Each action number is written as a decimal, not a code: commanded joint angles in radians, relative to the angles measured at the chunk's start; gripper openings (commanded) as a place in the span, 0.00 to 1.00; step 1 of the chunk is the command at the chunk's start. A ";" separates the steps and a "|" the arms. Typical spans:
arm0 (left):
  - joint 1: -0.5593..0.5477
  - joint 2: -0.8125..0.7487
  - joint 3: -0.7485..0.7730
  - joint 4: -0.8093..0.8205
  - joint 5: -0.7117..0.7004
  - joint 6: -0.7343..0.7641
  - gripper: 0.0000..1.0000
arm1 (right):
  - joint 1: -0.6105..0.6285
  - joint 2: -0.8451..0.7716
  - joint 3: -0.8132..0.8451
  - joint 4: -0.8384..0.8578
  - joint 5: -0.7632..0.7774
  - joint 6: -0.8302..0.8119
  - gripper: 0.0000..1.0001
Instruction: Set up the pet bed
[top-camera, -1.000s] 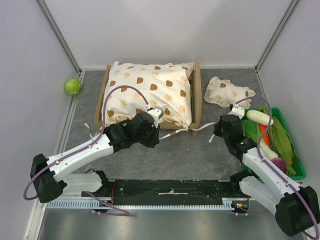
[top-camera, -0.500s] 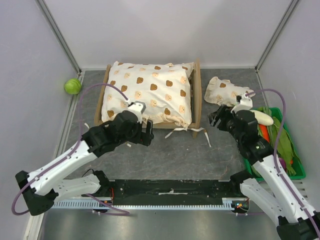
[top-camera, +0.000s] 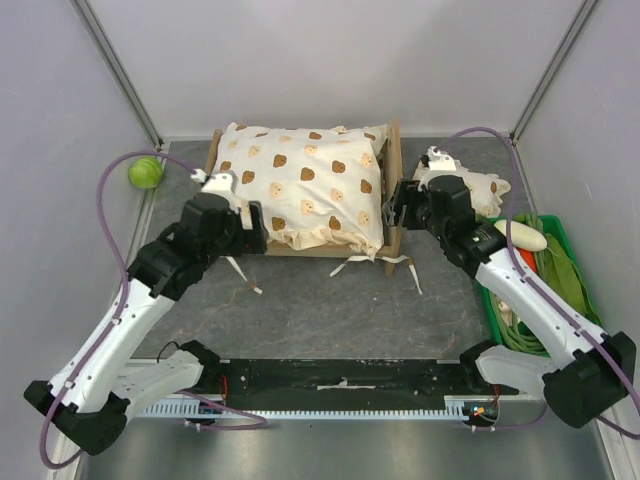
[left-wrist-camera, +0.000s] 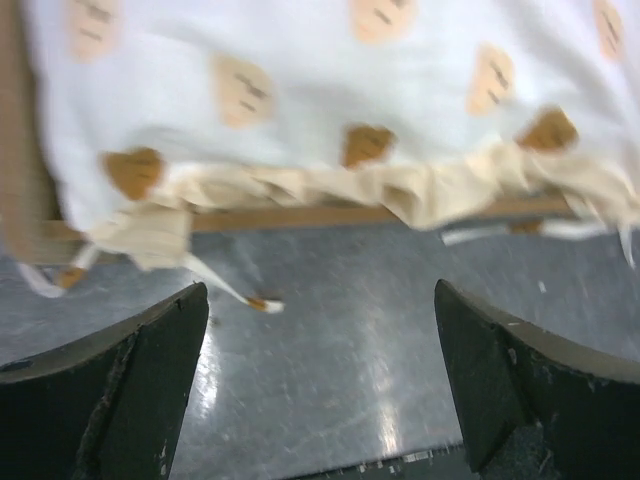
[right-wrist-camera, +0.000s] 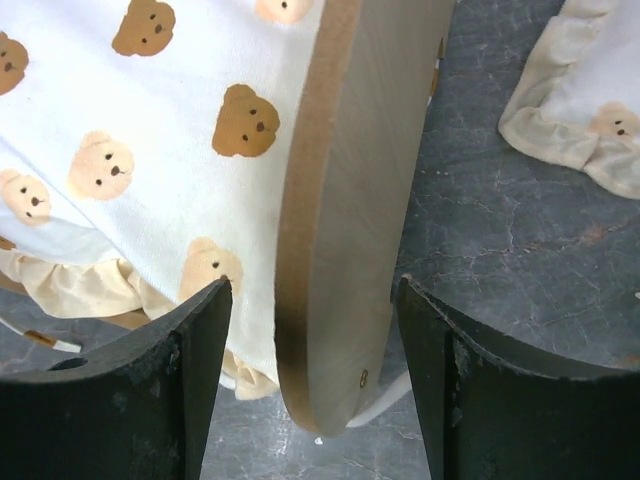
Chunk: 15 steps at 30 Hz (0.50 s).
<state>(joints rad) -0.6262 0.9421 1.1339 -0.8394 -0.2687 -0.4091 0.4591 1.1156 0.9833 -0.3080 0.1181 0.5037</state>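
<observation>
Scene: 2 arms flank the pet bed (top-camera: 394, 190) at the back of the grey desk (top-camera: 330, 310).
Pet bed: it sits mid-desk toward the far wall. Its light-wood end board faces the right arm, and its base is hidden under the cream bear-print cushion (top-camera: 300, 190) that fills the frame.
Cushion ties: loose ends (top-camera: 400, 265) trail onto the desk at the near rail, not fastened as far as can be seen.
Step in hand: likely squaring up the frame with the cushion already in, before the bedding is finished.
Left gripper (top-camera: 250, 222): at the near-left corner of the bed. In the wrist view its jaws are spread wide and empty, aimed at the cushion's frilled edge and touching nothing.
Right gripper (top-camera: 400, 208): its jaws gape wide astride the rounded end board (right-wrist-camera: 350, 250), 1 finger on the cushion side and 1 on the outer side. They are not clamped, and whether the outer finger touches the wood cannot be told.
Next move, as judged: close on the board to steady or shift the bed, then fetch the small frilled pillow (top-camera: 482, 188), which lies on the desk just right of the bed.
Bystanders: a green ball (top-camera: 145, 172) in the far-left corner and a green tray (top-camera: 563, 225) of vegetables at the right wall.
</observation>
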 joint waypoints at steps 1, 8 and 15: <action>0.209 0.000 0.092 -0.006 0.051 0.107 1.00 | 0.024 0.064 0.083 0.015 0.066 -0.068 0.73; 0.387 0.004 0.112 -0.004 0.223 0.116 0.99 | 0.024 0.133 0.115 0.014 0.156 -0.142 0.58; 0.395 -0.022 0.084 -0.023 0.215 0.112 1.00 | 0.006 0.127 0.126 0.029 0.200 -0.376 0.24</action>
<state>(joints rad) -0.2417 0.9432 1.2205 -0.8448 -0.0845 -0.3386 0.4923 1.2575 1.0595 -0.3126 0.2733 0.3317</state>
